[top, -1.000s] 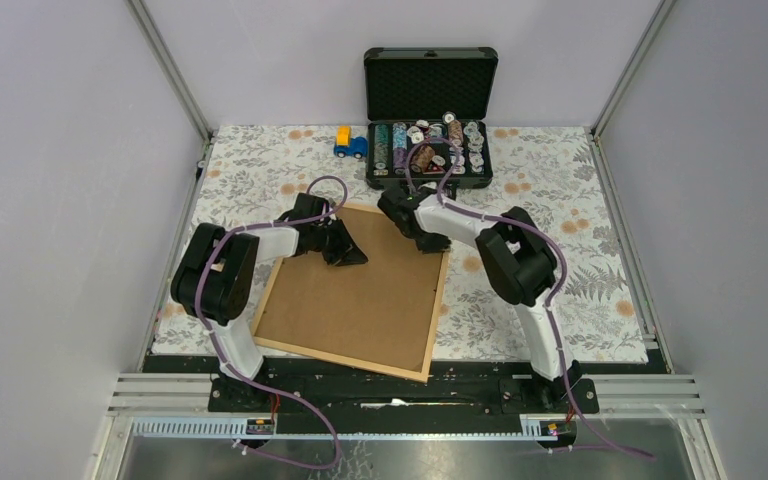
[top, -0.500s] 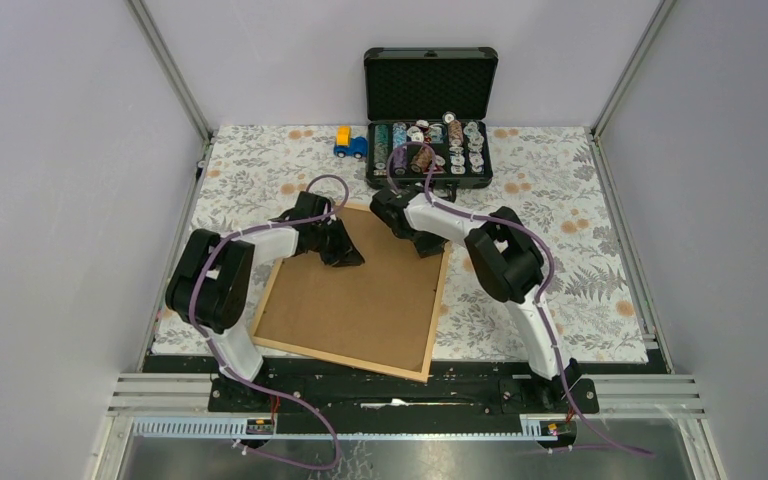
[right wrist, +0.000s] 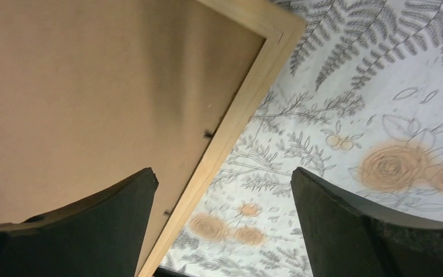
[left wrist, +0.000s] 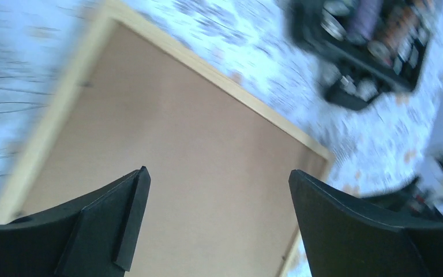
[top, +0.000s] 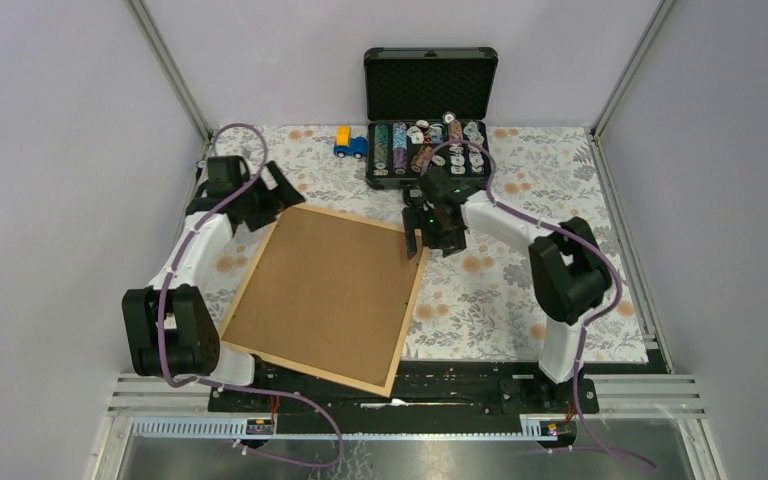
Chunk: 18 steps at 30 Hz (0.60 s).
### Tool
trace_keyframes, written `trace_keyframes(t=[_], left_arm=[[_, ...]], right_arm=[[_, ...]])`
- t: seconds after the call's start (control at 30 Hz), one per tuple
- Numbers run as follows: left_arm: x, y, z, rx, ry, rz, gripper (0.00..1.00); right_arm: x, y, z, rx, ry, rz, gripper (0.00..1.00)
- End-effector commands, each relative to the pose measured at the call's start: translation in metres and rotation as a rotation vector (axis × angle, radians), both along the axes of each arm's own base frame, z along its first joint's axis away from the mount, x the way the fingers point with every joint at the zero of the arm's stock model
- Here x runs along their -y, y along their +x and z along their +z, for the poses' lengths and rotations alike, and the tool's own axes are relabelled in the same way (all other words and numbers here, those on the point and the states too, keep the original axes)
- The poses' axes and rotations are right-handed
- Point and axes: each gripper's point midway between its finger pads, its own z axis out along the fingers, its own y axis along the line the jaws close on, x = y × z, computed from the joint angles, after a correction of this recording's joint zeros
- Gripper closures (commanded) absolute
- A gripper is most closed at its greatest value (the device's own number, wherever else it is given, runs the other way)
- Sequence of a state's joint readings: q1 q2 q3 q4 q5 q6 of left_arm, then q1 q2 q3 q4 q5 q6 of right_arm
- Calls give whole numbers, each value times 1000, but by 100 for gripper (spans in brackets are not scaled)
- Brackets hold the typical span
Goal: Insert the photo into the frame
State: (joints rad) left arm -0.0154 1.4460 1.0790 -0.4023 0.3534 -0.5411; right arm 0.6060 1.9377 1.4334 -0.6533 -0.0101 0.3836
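the left claw (top: 278,200) hangs with its fingers (left wrist: 115,225) spread wide and nothing between them. just ahead of its tips lies the far left corner of the frame (top: 410,300), flat on the floral desk (top: 520,290) with its back up. the brown hardboard backing sheet (top: 325,290) fills the opening from under this claw across to the other one. the photo is nowhere in sight; whether it lies beneath the backing cannot be told, and that is the first risk: if it is creased or skewed under there, nobody can see it from above.

the frame's corner farthest from both claws pokes past the cloth over the dark rail by the arm bases. a nudge from either claw toward the bases would likely slide it further, and it could tip off.

the right claw (top: 418,243) is spread too, pinching nothing. the frame's far right corner and light wooden rail (right wrist: 231,133) pass under the gap between its fingers (right wrist: 352,231). small dark marks, possibly tabs, sit on the rail's inner edge, too small to tell whether they hold the backing. if they do not, lifting the frame would let the sheet drop out.

behind the right claw, near it, stands the open black case of poker chips (top: 428,165), with a toy truck (top: 350,143) just left of it. a careless swing back could strike the case and scatter chips.
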Motion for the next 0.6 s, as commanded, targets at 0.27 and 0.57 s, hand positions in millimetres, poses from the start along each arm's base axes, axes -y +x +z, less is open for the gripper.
trace_keyframes(t=[0.27,0.57], left_arm=[[-158,15,-56,-169,164,397,1],[-144,-32,-128,-393,14,430,2]], right_arm=[[-55,-41,-10,-183,574,-70,5],[-107,-23,-35,-213,607,-52,10]])
